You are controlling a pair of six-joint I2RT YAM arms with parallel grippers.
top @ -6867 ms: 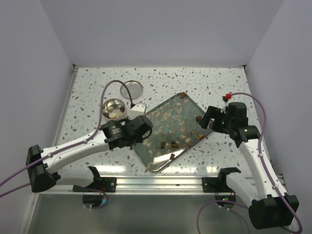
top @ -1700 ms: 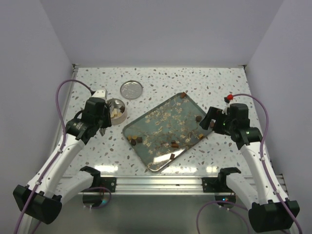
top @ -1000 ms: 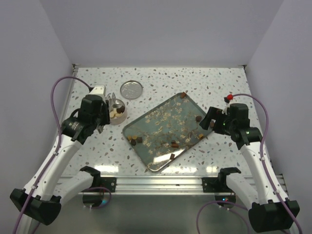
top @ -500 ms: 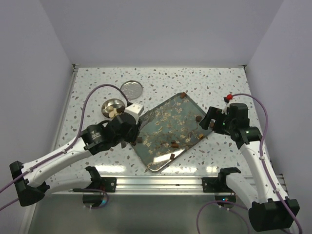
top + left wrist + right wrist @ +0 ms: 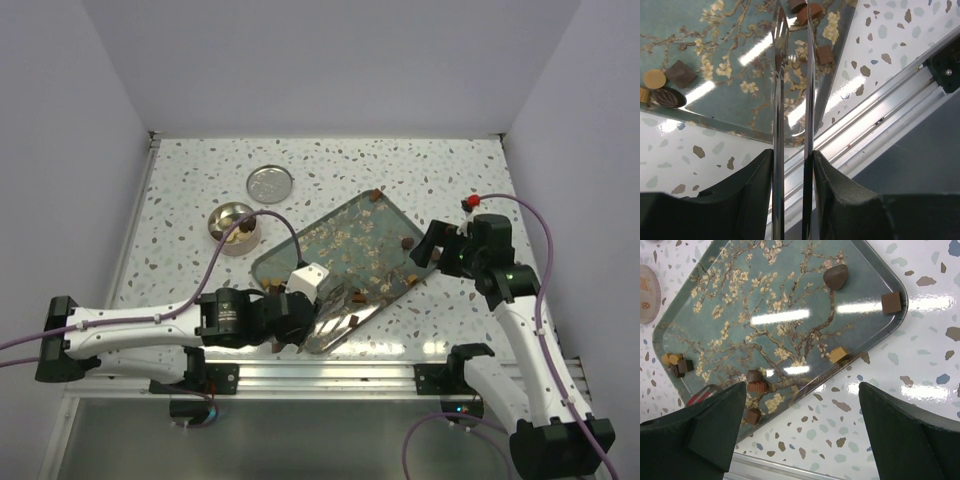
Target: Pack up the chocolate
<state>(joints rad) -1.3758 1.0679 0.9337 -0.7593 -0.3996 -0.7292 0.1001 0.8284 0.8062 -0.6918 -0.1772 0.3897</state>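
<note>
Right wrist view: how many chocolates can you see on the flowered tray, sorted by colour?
Tan chocolates: 3
Mid-brown chocolates: 3
Dark brown chocolates: 4
Total: 10 on the tray; its far corner is out of this view.

The light is bright and even. White glare streaks lie on the tray (image 5: 715,340) ahead of the right gripper (image 5: 802,390).
</note>
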